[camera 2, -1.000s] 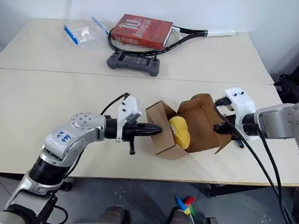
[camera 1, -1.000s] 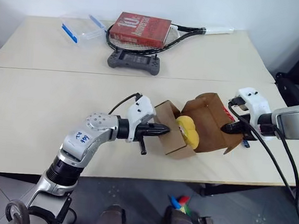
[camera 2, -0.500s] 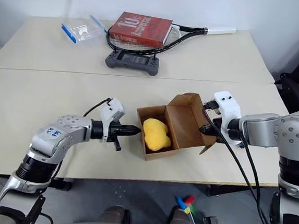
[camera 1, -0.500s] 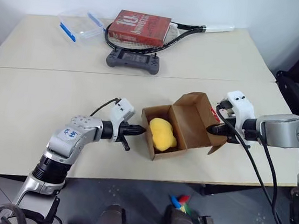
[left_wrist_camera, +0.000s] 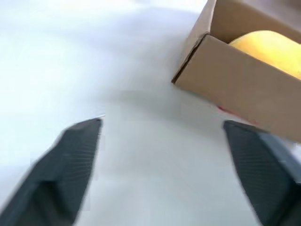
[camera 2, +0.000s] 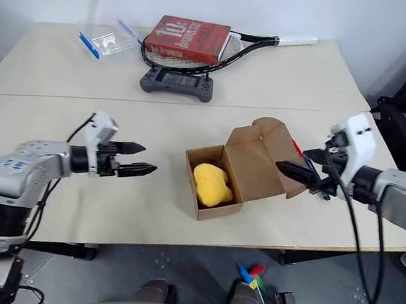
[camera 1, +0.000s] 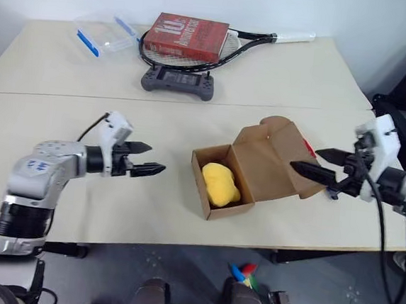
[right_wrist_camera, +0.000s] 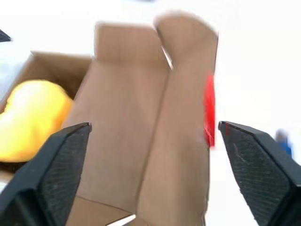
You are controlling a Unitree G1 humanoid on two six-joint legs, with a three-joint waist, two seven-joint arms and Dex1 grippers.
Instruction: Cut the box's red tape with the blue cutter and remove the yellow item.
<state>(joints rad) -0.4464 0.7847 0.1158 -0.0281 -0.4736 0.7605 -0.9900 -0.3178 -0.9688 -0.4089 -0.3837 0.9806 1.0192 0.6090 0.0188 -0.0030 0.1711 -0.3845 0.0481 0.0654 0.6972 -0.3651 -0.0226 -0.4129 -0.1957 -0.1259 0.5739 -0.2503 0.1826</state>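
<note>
Two grippers noted in left eye view, both drawn back from small brown cardboard box [camera 1: 233, 176], which a second ago hung tilted between them above pale tabletop [camera 1: 155, 126]. Left gripper [camera 1: 148, 158] now well apart to box's left, black fingers spread, empty. Right gripper [camera 1: 317, 163] just beside raised lid flaps on box's right, fingers likewise spread, empty. Box now resting flat on table, lid thrown open, soft fuzzy yellow item [camera 1: 221, 183] lying inside. Small red tape patch [camera 1: 308, 148] glimpsed on far side of flap. Red book, racket, grey handheld controller and clear plastic container with blue clips undisturbed at far edge of table.

Right eye view: same layout confirmed. Slim blue cutter [camera 2: 311, 173] partly visible on table behind right flap, near right gripper; tip not discernible.

Left wrist view: both fingers set wide, bare table between, box corner and yellow item ahead, no contact.

Right wrist view: fingers wide either side of upright flaps; red tape on flap edge, apparently parted from seam; yellow item at open end of box.

Assessment: release of box by both grippers complete; cutting stage judged done, since lid stands open. Remaining: reach in and lift out yellow item. Risk: light box liable to slide when unheld.
</note>
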